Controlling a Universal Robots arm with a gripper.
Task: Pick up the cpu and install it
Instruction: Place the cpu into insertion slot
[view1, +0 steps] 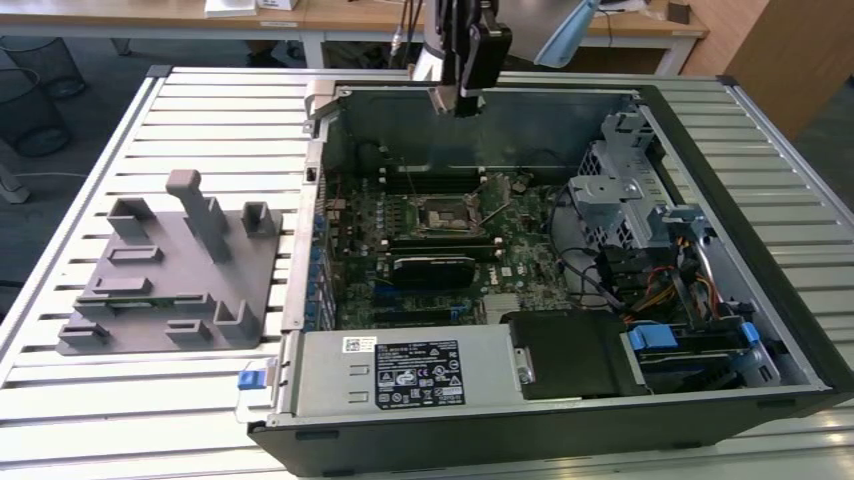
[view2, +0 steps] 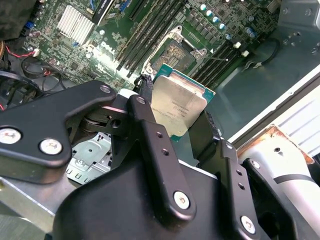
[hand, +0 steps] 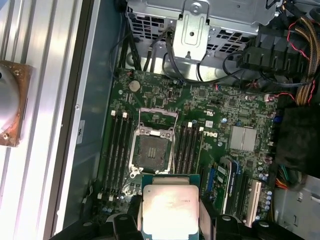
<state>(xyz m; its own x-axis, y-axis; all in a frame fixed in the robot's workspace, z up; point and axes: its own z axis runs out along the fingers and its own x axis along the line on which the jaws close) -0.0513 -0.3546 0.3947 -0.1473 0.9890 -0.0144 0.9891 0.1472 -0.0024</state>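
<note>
My gripper (view1: 461, 100) hangs above the motherboard in the open computer case (view1: 747, 250), shut on the cpu. The cpu (view2: 177, 105) is a thin square chip with a silvery top and a green rim, clamped by its edges between the two black fingers (view2: 150, 130). In the first wrist view the cpu (hand: 170, 205) sits between the fingertips, with the gripper (hand: 172, 222) around it. The motherboard's open socket (hand: 152, 150) lies bare below, its metal frame swung up. The socket (view1: 441, 212) sits mid-board in the exterior view, lower than the gripper.
A grey plastic fixture (view1: 174, 270) with upright posts stands on the slatted table at the exterior view's left. Inside the case are a metal drive cage (view1: 627, 190), bundled cables (view1: 667, 290) and a power supply (view1: 400, 370). Memory slots (hand: 117, 150) flank the socket.
</note>
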